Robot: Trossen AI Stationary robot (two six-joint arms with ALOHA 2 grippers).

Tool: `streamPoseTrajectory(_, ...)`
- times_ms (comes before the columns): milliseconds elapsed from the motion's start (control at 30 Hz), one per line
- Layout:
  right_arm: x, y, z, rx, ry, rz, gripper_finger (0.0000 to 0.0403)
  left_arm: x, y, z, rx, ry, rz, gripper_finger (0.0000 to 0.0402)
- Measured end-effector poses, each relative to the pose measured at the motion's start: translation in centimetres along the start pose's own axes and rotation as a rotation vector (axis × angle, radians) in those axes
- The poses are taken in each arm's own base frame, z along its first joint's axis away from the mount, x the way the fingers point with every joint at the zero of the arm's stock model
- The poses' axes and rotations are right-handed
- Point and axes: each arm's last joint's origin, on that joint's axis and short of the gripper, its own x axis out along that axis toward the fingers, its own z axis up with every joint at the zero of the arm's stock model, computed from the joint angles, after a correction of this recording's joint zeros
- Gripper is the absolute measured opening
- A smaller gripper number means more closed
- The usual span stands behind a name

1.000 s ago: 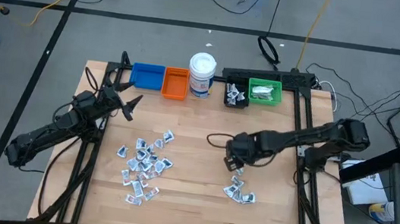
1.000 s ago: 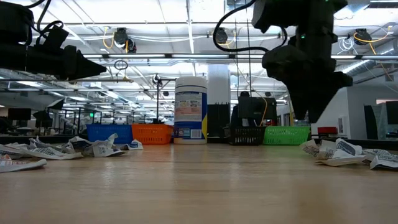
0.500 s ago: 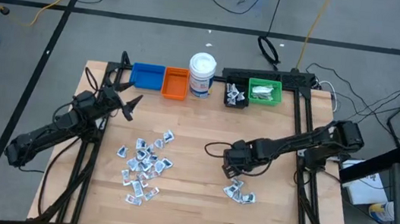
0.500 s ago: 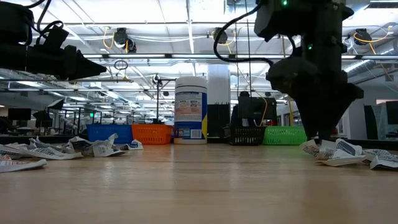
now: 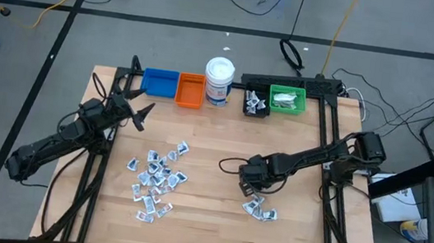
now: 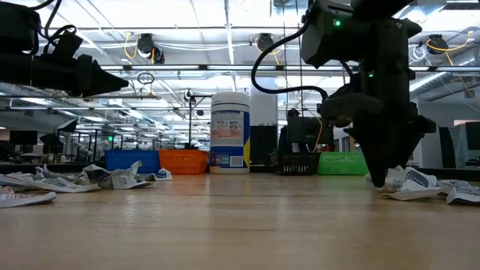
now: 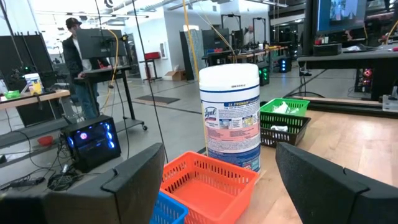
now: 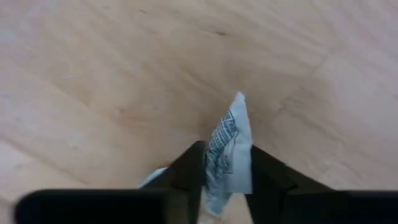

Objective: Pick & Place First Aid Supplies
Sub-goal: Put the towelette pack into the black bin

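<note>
Several tiny white and light-blue packets lie flat in a big pile (image 5: 156,179) on the table's left half and in a small pile (image 5: 261,211) on its right half. My right gripper (image 5: 252,189) is down at the table by the far-left edge of the small pile, shut on one packet (image 8: 229,146). In the low view its fingers (image 6: 384,178) reach the table top beside the packets (image 6: 416,184). My left gripper (image 5: 140,115) waits open above the table, near the blue bin (image 5: 159,82); its fingers stand wide apart (image 7: 217,180). My right gripper pinches a single white packet between its two fingers, which point down from above. The fingers are on the packet's near part (image 8: 219,167), and its pointed far end (image 8: 239,101) sticks out past the fingertips. I cannot tell whether the packet touches the table.
Along the far edge stand a blue bin, an orange bin (image 5: 190,90), a white jar with a blue label (image 5: 219,80), a black bin (image 5: 255,102) and a green bin (image 5: 287,100), the last two holding packets. Bare wood lies between the two piles.
My right gripper has moved down and toward the table's near edge, from above the table to the table top at the small pile. The left arm has kept still.
</note>
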Motion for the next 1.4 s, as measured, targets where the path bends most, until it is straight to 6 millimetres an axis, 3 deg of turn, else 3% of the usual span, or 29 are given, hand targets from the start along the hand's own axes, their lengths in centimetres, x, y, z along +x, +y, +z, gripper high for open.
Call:
streamPoseTrajectory(133, -1.0, 0.0, 0.2, -0.074, -0.008, 0.019, 0.0015, 0.0, 0.0, 0.0, 0.0, 0.0, 0.0, 0.031)
streamPoseTrajectory(367, -4.0, -0.4, 1.5, -0.078, 0.009, 0.019, 0.0041, 0.0, 0.0, 0.0, 0.0, 0.0, 0.0, 0.031)
streamPoseTrajectory(533, -6.2, -1.0, 3.6, -0.109, 0.007, 0.007, 0.0023, 0.0, 0.0, 0.0, 0.0, 0.0, 0.0, 0.031)
streamPoseTrajectory(700, -8.0, -1.9, 6.6, -0.131, -0.021, 0.025, 0.0008, 0.0, 0.0, 0.0, 0.0, 0.0, 0.0, 0.031)
streamPoseTrajectory(900, -9.6, -4.2, 10.7, -0.114, -0.081, 0.055, 0.0022, 0.0, 0.0, 0.0, 0.0, 0.0, 0.0, 0.031)
streamPoseTrajectory(1400, -10.4, -10.2, 22.3, -0.057, -0.146, 0.022, 0.0019, 0.0, 0.0, 0.0, 0.0, 0.0, 0.0, 0.031)
